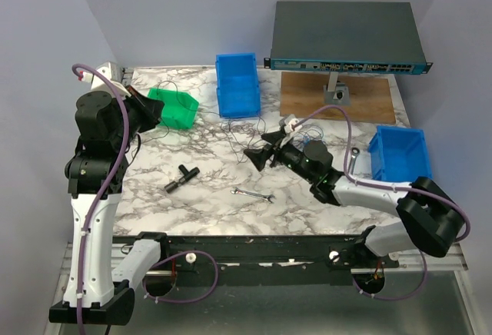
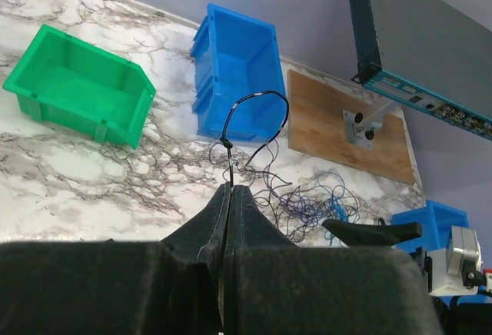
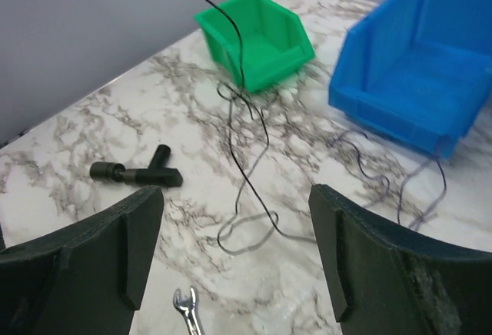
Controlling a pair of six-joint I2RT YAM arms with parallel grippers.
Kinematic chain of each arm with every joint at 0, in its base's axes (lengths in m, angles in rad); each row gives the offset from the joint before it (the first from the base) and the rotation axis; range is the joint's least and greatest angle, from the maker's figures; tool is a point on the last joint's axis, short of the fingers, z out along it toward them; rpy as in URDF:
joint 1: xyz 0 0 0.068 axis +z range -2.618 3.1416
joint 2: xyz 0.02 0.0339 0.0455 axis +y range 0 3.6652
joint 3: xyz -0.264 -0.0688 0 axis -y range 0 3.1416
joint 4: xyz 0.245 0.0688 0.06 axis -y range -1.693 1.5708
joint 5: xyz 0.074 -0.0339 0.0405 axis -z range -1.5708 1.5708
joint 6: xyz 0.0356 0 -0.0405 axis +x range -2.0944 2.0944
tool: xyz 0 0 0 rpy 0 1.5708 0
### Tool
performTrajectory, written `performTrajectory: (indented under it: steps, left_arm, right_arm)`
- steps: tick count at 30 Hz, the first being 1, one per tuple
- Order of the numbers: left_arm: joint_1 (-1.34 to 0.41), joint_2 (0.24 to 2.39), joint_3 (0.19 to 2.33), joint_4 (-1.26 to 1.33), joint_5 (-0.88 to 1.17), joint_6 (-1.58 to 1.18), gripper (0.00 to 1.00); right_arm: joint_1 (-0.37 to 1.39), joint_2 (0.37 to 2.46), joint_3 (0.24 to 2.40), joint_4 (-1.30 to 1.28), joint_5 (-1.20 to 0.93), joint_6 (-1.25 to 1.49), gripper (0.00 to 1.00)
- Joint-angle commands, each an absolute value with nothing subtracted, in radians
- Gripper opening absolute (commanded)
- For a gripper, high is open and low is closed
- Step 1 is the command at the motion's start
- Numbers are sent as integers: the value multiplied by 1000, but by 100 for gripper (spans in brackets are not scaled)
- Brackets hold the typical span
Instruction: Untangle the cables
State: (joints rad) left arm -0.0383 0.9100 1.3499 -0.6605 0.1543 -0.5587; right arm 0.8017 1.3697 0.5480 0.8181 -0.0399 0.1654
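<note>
The cables lie mid-table as a loose tangle of thin blue and black wires (image 1: 234, 131), also seen in the left wrist view (image 2: 323, 200). My left gripper (image 1: 160, 109) is raised over the green bin and is shut on a black cable (image 2: 257, 98). That cable arcs up from the closed fingertips (image 2: 231, 190) and runs down to the tangle. My right gripper (image 1: 250, 157) is open and well above the table. A loop of the black cable (image 3: 254, 216) lies on the table between its open jaws (image 3: 235, 223); the jaws do not touch it. A purplish wire (image 3: 419, 193) lies to the right.
A green bin (image 1: 175, 107) stands back left and a blue bin (image 1: 237, 83) behind the tangle. Another blue bin (image 1: 400, 153) is at the right. A network switch (image 1: 346, 37) stands on a wooden board. A black T-handle tool (image 1: 181, 177) and a silver wrench (image 1: 254, 194) lie at the front.
</note>
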Motion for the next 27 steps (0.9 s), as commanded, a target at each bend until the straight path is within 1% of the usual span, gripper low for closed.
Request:
performTrajectory:
  steps: [1, 4, 7, 12, 14, 16, 17, 18, 19, 20, 23, 25, 27]
  left_arm:
    - [-31, 884, 1368, -689, 197, -526, 0]
    - [-30, 884, 1365, -690, 214, -526, 0]
    - [-31, 884, 1369, -692, 225, -528, 0]
    - [-30, 876, 1372, -698, 222, -527, 0]
    - [-30, 876, 1376, -702, 218, -525, 0]
    - [-30, 877, 1386, -710, 213, -520, 0]
    - [-29, 879, 1391, -714, 209, -519, 0]
    - [-29, 880, 1398, -720, 202, -516, 0]
    - [-29, 882, 1403, -724, 194, -513, 0]
    - [-29, 883, 1410, -732, 179, -512, 0]
    - [-29, 886, 1424, -753, 145, -511, 0]
    - [-28, 882, 1433, -764, 120, -511, 0]
    - [-25, 876, 1441, -775, 81, -509, 0]
  right_arm:
    - [835, 1442, 681, 709, -204, 106, 81]
    - [861, 1511, 784, 632, -185, 79, 79]
    - [879, 1581, 856, 606, -176, 74, 72]
    - [894, 1668, 922, 611, -122, 92, 65]
    - [895, 1693, 933, 624, -85, 107, 56]
    - [894, 1711, 932, 643, -49, 120, 43]
    - [894, 1716, 931, 647, -30, 129, 33]
    - [894, 1719, 930, 648, -8, 141, 21]
    - [895, 1720, 926, 650, 18, 150, 13]
    - [894, 1716, 917, 655, 44, 158, 7]
    - [894, 1701, 884, 676, 96, 169, 7]
    - [894, 1692, 864, 684, 124, 169, 1]
    - [894, 1679, 844, 685, 178, 178, 1]
